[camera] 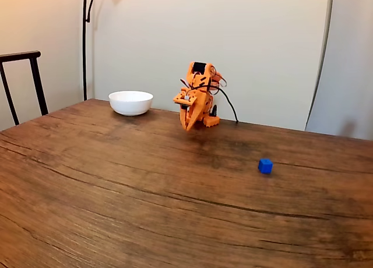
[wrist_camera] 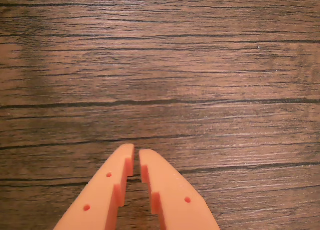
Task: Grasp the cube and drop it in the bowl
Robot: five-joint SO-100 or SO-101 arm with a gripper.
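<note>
In the fixed view, the orange gripper (camera: 188, 127) is seen at upper centre, jaws nearly together and empty (pointed down at the wooden table (camera: 116, 180)). The cube (camera: 266, 166) sits centre-right, ungrasped; the bowl (camera: 130, 102) waits upper left.

The wrist view's bottom edge cuts off the tool (wrist_camera: 136, 154). In the fixed view, the left edge crops a chair (camera: 20, 81).
</note>
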